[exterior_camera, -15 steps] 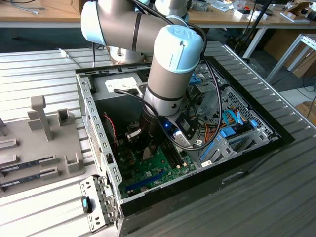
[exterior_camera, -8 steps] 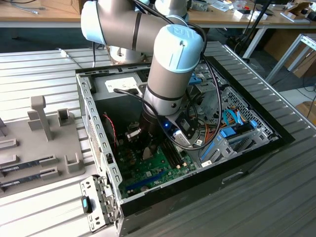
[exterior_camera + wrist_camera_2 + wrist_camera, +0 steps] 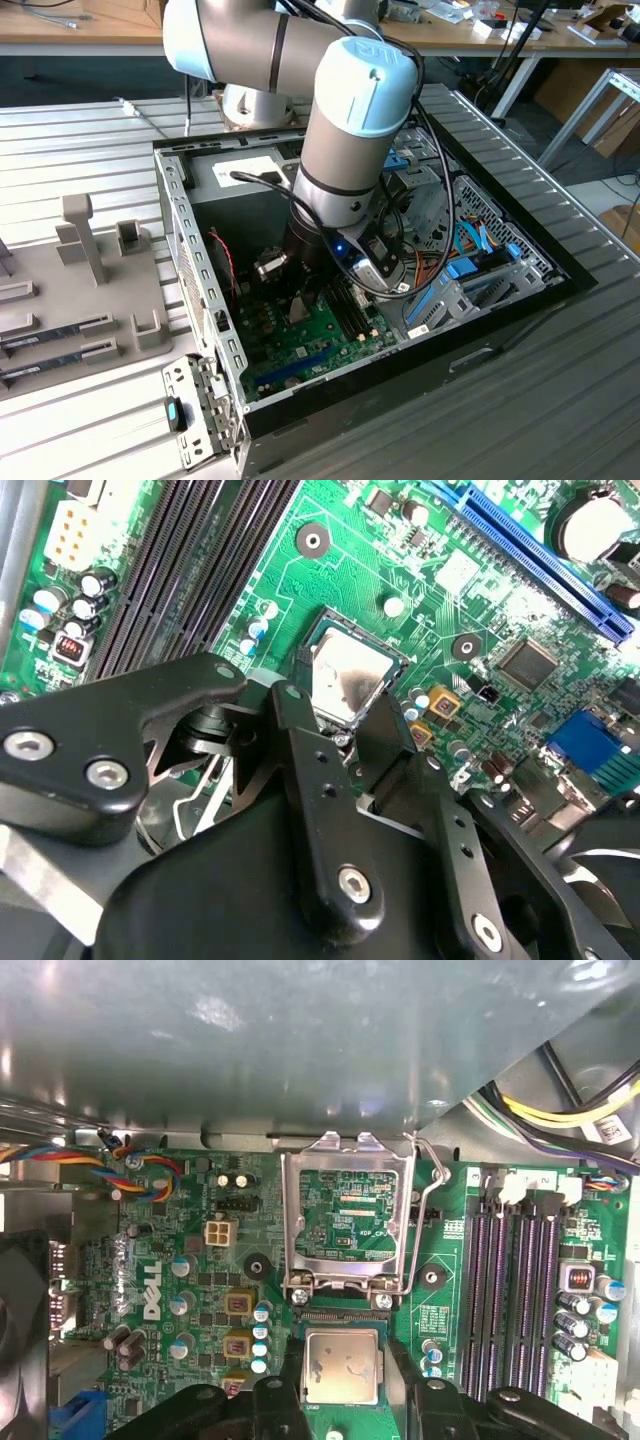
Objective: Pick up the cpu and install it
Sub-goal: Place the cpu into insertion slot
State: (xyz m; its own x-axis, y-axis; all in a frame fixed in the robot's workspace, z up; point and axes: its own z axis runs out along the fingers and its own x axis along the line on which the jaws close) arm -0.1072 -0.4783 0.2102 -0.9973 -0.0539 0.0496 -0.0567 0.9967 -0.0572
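Observation:
The cpu (image 3: pixel 342 1365) (image 3: pixel 348 672), a small square chip with a silver top, sits at the open socket on the green motherboard (image 3: pixel 320 345) (image 3: pixel 160 1360) (image 3: pixel 340 570). My gripper (image 3: pixel 343 1375) (image 3: pixel 340 720) is over it, with one black finger (image 3: pixel 293 1360) against one side and the other pressed to the opposite side, so it is shut on the chip. I cannot tell whether the chip rests fully in the socket. The hinged socket lid (image 3: pixel 347 1150) stands open beyond the chip, its wire lever (image 3: pixel 432 1210) raised. In the exterior view the arm (image 3: pixel 350 120) reaches down into the computer case (image 3: pixel 175 215).
Dark memory slots (image 3: pixel 510 1280) (image 3: pixel 200 550) run beside the socket. A long blue slot (image 3: pixel 540 560) lies on the other side. The case's grey metal wall (image 3: pixel 300 1040) rises just behind the lid. Bundled cables (image 3: pixel 470 250) fill the case's right side. A grey fixture tray (image 3: pixel 70 300) sits outside on the exterior view's left.

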